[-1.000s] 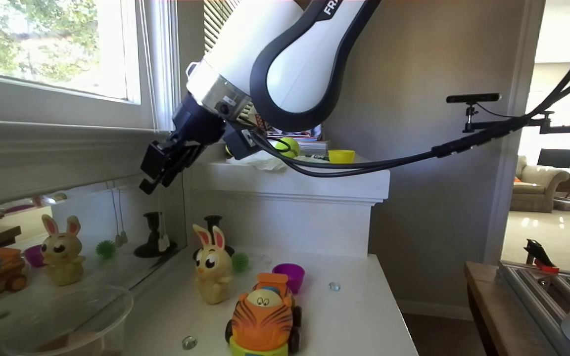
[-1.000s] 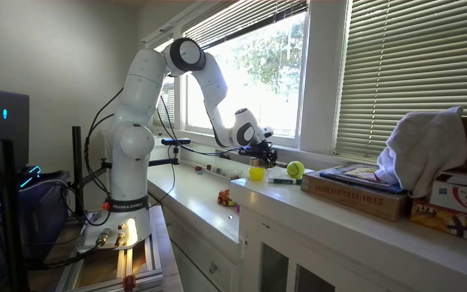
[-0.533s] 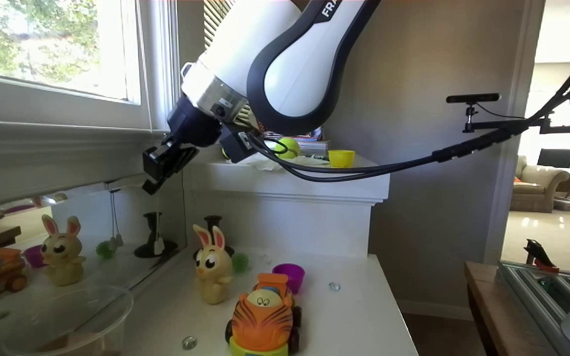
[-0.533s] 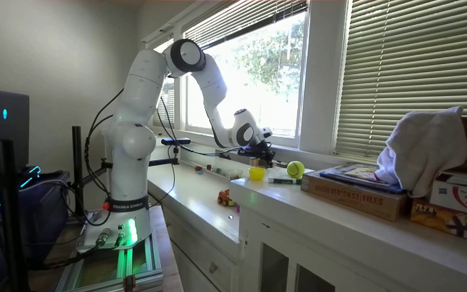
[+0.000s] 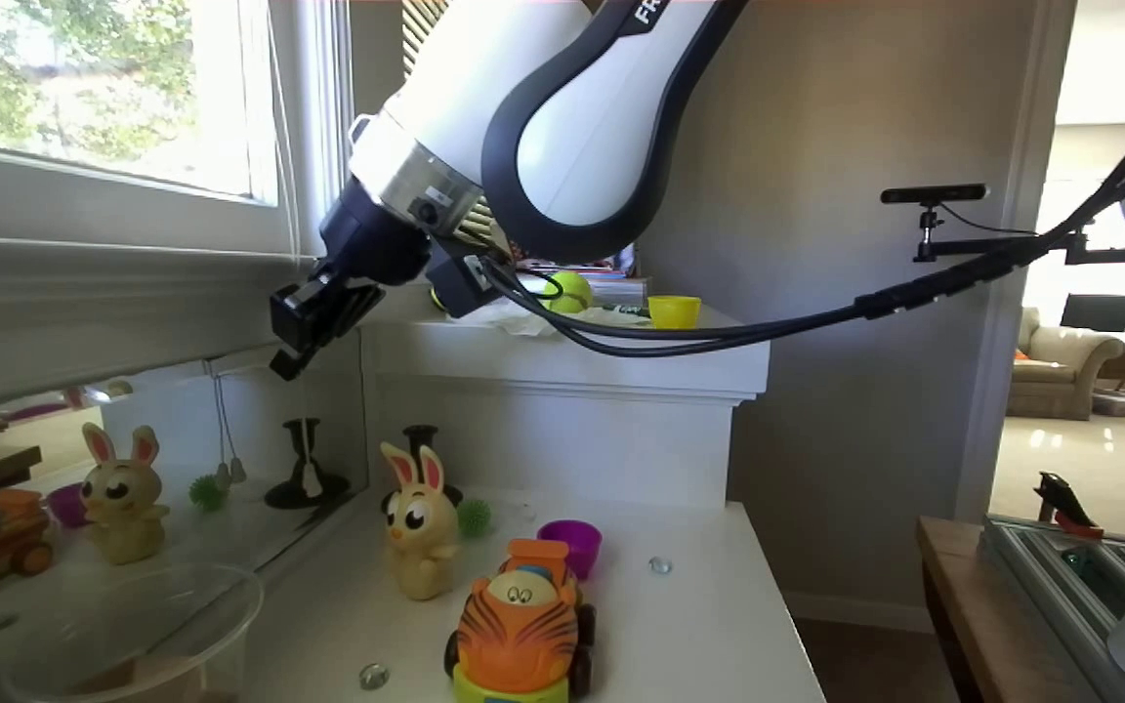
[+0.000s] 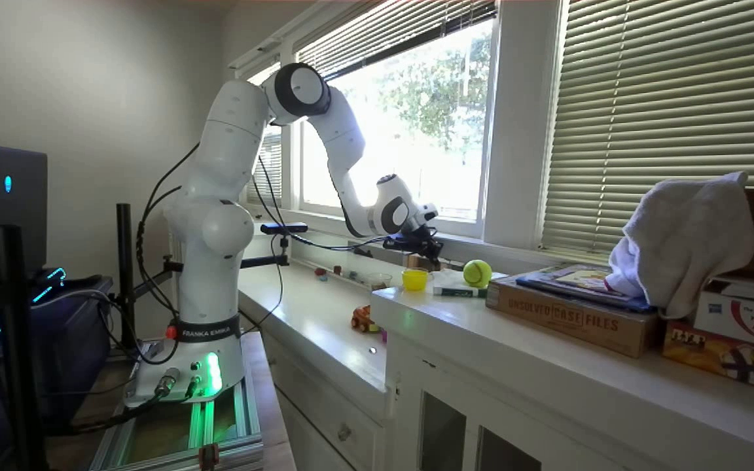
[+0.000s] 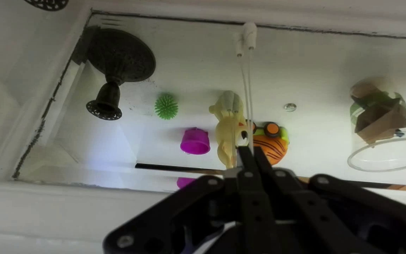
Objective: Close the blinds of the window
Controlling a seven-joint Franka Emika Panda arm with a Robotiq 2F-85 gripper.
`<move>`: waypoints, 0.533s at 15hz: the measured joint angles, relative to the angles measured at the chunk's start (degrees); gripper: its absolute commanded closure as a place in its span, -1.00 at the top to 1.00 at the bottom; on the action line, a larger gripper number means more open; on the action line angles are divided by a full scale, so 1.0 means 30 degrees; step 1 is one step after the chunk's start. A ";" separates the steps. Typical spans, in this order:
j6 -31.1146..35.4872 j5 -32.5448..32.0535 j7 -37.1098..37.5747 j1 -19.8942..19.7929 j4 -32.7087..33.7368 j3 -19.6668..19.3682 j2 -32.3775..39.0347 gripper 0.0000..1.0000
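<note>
My gripper (image 7: 253, 148) has its fingers together on the thin white blind cords (image 7: 249, 95), which pass between the fingertips. The cord tassels (image 7: 247, 37) dangle beyond the grip. In an exterior view the gripper (image 5: 291, 363) hangs just below the sill beside the wide window (image 5: 84, 88), with cords (image 5: 281, 127) running down its frame toward it. Blinds (image 6: 410, 29) are gathered at the top of that wide window. Striped slats cover the narrow window (image 6: 272, 160) at left, and another slatted blind (image 6: 665, 111) is lowered at right.
Below stand a toy rabbit (image 5: 421, 532), an orange tiger car (image 5: 520, 625), a purple cup (image 5: 572, 547) and a clear tub (image 5: 143, 625). A mirrored panel (image 5: 182, 527) lines the wall. The raised ledge holds a yellow cup (image 6: 414, 279), a tennis ball (image 6: 477, 273) and boxes.
The fingers, spread a second ago, have come together on the cords. The gripper has shifted slightly toward the window, the tassels with it. The light at the robot's base turned from whitish to green.
</note>
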 measured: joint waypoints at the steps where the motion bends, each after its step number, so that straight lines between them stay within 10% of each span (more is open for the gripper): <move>1: -0.0125 0.0007 0.0031 0.0141 0.0080 -0.0007 -0.0139 -0.99; 8: -0.2160 0.0044 0.0390 0.0807 -0.0216 0.1061 -0.2455 -0.99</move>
